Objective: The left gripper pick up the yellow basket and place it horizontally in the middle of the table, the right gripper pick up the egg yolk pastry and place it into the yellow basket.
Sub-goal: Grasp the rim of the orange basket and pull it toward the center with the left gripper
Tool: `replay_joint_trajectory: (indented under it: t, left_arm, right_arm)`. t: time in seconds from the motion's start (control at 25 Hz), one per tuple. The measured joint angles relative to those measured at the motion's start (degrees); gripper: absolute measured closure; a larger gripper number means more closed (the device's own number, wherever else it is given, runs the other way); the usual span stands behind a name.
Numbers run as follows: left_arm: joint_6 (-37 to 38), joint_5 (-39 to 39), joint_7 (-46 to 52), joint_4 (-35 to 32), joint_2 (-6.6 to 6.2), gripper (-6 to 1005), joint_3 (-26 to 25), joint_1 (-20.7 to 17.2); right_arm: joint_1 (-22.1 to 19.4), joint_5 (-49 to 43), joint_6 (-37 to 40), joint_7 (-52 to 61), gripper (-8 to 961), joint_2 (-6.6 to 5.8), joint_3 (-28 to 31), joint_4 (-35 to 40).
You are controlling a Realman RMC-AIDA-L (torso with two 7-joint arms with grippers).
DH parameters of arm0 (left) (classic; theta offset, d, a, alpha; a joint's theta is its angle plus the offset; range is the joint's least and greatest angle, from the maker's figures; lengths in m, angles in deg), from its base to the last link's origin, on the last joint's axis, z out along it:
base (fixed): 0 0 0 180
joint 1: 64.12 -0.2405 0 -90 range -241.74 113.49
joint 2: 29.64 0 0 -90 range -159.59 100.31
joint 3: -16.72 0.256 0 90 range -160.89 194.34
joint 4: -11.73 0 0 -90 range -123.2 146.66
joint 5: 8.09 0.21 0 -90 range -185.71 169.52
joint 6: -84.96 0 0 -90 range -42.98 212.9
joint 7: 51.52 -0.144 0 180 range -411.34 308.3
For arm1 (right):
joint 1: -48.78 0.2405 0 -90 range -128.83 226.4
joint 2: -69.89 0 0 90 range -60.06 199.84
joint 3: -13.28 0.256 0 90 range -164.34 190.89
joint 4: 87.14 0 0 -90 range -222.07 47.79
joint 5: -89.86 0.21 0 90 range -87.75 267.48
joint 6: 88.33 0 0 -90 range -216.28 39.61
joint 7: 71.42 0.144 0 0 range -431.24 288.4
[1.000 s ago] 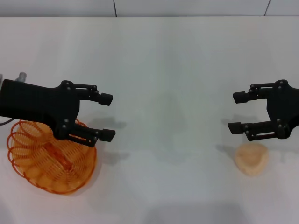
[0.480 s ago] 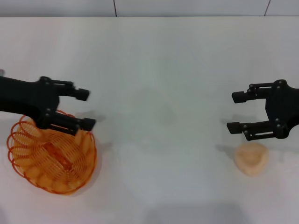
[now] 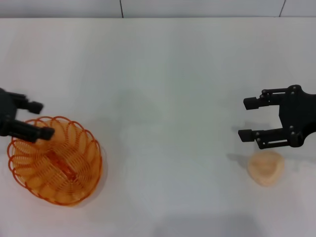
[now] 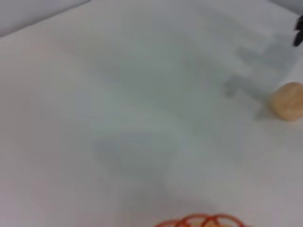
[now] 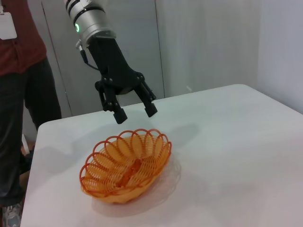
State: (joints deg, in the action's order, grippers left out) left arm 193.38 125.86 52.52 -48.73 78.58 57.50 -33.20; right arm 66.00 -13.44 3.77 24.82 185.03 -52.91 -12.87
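The yellow basket [image 3: 54, 160] sits on the white table [image 3: 163, 89] at the front left, empty; it also shows in the right wrist view [image 5: 127, 163], and its rim edge shows in the left wrist view [image 4: 203, 221]. My left gripper [image 3: 35, 120] is open, at the basket's far left rim; in the right wrist view it [image 5: 136, 109] hangs just above the far rim. The egg yolk pastry [image 3: 266, 167] lies at the front right and shows in the left wrist view [image 4: 287, 100]. My right gripper [image 3: 249, 118] is open and empty, just behind and above the pastry.
A person in a red top [image 5: 19, 85] stands beyond the table's left side. The table's far edge [image 3: 158, 18] meets a grey wall.
My left gripper has drawn back to the left, from over the basket's right side to its far left rim. The basket, the pastry and the right gripper have stayed put.
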Motion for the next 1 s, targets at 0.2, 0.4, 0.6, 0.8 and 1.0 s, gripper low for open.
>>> replay_joint_trajectory:
  t: [0.2, 0.4, 0.6, 0.8, 1.0]
  left_arm:
    - [0.95, 5.57, 1.19, -0.06, -0.51, 118, -4.03, 0.01]
    - [0.83, 9.66, 1.86, -0.36, -0.48, 124, -5.79, -0.12]
    - [0.51, 12.34, 2.17, -0.63, -1.16, 124, -7.71, -0.11]
    - [-1.15, 14.99, 1.84, -0.42, -1.41, 124, -8.96, 0.08]
    - [-4.16, 16.29, 1.52, 0.31, -1.11, 124, -8.79, 0.33]
  right_arm:
    - [0.06, 0.18, 0.00, 0.00, 221, 0.00, 0.01, -0.59]
    - [0.38, 0.62, 0.01, 0.00, 220, 0.00, 0.10, -1.72]
    - [0.39, 0.76, 0.04, 0.07, 220, 0.00, 0.15, -2.19]
    - [0.38, 0.76, 0.08, 0.31, 220, 0.00, 0.12, -2.21]
    - [0.44, 0.92, 0.14, 0.41, 221, 0.00, 0.19, -2.20]
